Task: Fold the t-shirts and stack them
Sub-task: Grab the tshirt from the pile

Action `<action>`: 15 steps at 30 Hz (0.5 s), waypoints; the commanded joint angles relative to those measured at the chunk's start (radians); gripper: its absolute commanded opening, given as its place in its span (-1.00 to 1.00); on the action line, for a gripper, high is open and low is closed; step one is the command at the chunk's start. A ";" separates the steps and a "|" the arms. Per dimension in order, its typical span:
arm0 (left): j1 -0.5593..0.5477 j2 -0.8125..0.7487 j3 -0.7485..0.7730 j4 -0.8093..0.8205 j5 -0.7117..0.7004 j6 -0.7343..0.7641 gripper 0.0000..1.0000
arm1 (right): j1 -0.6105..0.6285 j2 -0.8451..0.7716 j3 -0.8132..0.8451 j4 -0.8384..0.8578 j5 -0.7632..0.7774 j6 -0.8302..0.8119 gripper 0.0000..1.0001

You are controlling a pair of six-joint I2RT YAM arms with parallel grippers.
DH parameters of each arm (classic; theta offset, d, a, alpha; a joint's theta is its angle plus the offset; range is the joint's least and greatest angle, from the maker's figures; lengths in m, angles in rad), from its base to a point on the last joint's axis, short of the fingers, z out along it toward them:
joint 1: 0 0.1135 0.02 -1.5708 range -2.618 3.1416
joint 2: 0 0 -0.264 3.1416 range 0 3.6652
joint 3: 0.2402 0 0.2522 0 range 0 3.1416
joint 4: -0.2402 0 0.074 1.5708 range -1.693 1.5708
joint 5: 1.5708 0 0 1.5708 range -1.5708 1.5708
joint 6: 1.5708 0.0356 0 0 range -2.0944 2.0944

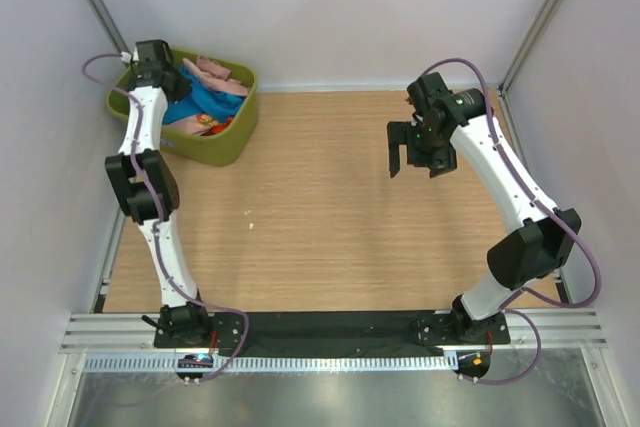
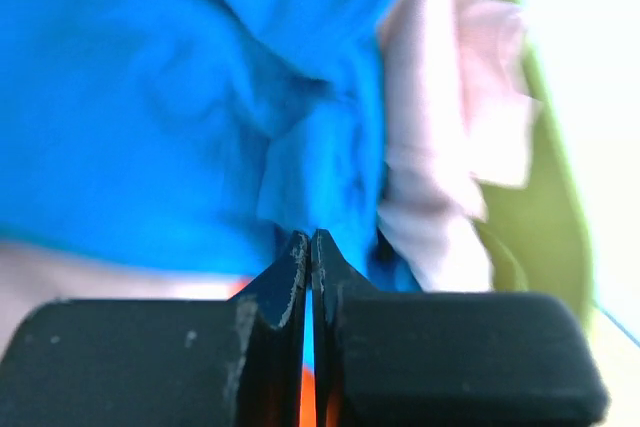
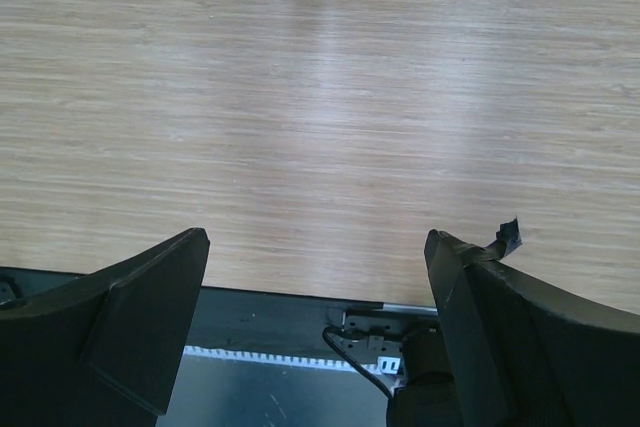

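My top camera looked down from above and behind me, wide enough to hold the whole table (image 1: 330, 207) and the tub (image 1: 215, 147) at the far left. My left wrist camera sat very close over the blue t-shirt (image 2: 150, 97) in that tub, peering past my left claw (image 2: 309, 242). My right wrist camera hung higher, looking past my right claw (image 3: 315, 237) across bare wood toward the near black strip (image 3: 270, 307), which the top view shared.

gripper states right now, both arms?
Left gripper: closed on the bright blue soft cloth t-shirt.
Right gripper: open, holding nothing.
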 commanded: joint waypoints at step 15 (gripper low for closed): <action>-0.340 -0.773 0.006 0.093 0.131 -0.133 -0.99 | 0.009 -0.204 -0.028 0.059 -0.184 0.067 0.95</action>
